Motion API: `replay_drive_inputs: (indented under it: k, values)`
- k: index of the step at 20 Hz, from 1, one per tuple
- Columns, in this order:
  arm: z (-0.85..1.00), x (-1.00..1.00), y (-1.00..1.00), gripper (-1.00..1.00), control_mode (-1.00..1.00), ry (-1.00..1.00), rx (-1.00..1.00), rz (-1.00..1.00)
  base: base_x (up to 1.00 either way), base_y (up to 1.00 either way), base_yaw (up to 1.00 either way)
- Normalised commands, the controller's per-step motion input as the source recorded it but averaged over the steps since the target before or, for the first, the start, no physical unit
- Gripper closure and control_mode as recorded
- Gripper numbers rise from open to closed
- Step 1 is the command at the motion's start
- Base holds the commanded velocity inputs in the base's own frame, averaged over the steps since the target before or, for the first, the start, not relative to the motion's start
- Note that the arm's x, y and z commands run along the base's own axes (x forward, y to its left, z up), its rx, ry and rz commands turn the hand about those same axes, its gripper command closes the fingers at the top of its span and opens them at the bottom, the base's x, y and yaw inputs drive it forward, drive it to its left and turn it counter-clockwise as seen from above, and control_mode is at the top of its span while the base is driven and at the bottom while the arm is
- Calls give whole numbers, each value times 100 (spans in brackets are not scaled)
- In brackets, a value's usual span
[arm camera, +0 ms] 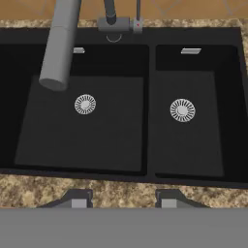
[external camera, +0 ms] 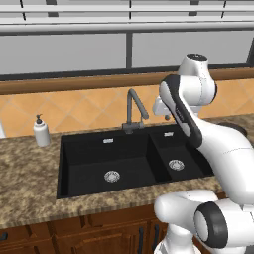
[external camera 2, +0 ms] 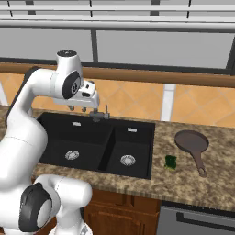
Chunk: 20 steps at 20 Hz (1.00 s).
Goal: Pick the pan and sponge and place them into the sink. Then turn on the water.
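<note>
The black double-basin sink (external camera: 89, 168) (external camera 2: 59, 137) (arm camera: 97, 135) is set into the speckled counter, and both bowls hold nothing. My gripper (external camera 2: 81, 109) (arm camera: 123, 199) hangs above the sink's front edge, near the grey faucet (external camera: 133, 106) (arm camera: 60, 43). It is open, with nothing between its fingertips. The round dark pan (external camera 2: 192, 141) lies on the counter to the right of the sink, its handle pointing toward the front edge. The small green sponge (external camera 2: 170, 161) sits between the pan and the smaller basin. No water runs from the faucet.
A white soap dispenser (external camera: 41, 131) stands on the counter left of the sink. A tiled backsplash and a wooden ledge run behind the faucet. My own arm arches over the right part of the sink in the left base view.
</note>
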Motion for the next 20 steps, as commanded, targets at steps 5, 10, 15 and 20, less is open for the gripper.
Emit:
replay_drive_inputs:
  k: [5,10,15,20]
  values:
    - [-1,-29,0,-100,-100,0,0,0,0,0,0]
    - [-22,-76,0,-100,-100,7,0,0,0,0,0]
    - [-31,-84,-12,-100,-100,5,0,0,0,0,0]
    - [-37,-43,-71,-100,-100,2,2,-1,0,0,0]
